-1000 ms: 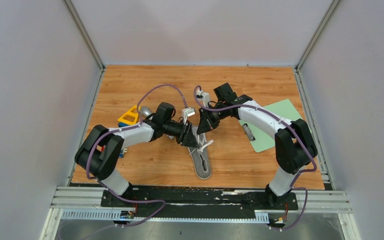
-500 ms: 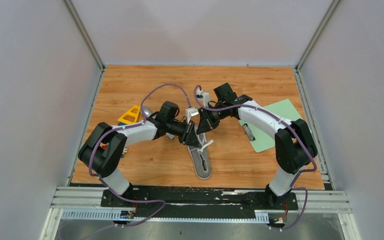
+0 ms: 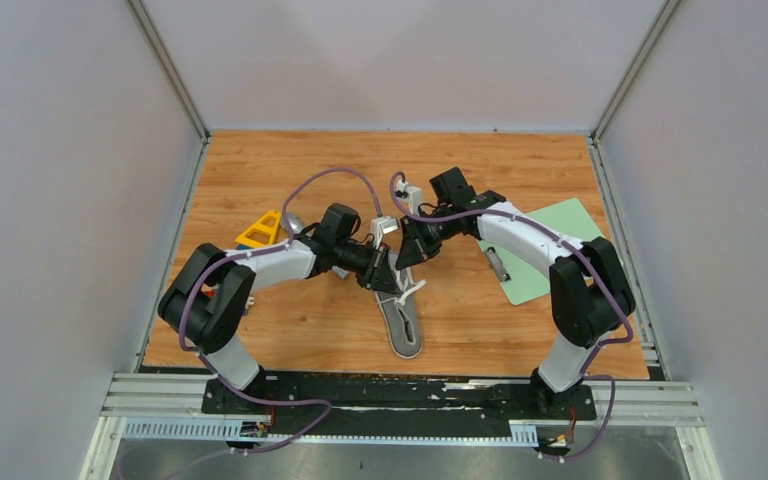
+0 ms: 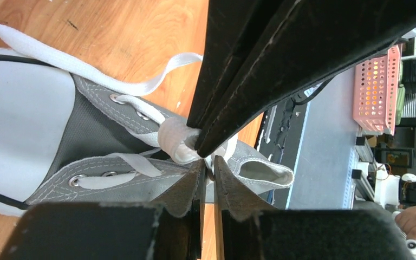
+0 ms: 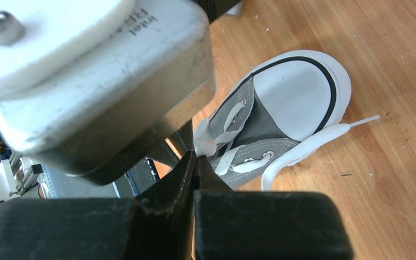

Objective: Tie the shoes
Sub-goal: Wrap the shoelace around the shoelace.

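Observation:
A small grey sneaker [image 3: 403, 325] with a white toe cap [image 5: 295, 89] lies mid-table, toe away from the arms' bases. Both grippers meet over its laced throat. My right gripper [image 5: 196, 157] is shut on the white lace at a small knot [image 5: 205, 143]; its black fingers [image 4: 238, 81] come down from above in the left wrist view. My left gripper [image 4: 208, 162] sits just below them, jaws nearly together with a thin strand of lace pinched at the tips. From above, the left gripper [image 3: 392, 278] and the right gripper [image 3: 400, 255] almost touch. One loose lace end [image 5: 325, 135] trails on the wood.
A green mat [image 3: 550, 250] with a small grey object [image 3: 497, 262] lies at the right. A yellow and blue toy block [image 3: 257, 232] and a metallic object [image 3: 290, 222] sit behind the left arm. White walls enclose the wooden table [image 3: 290, 170].
The left gripper's jaws have narrowed onto the lace beside the right gripper's tips. The left forearm has shifted slightly towards the shoe. The right arm has stayed put.

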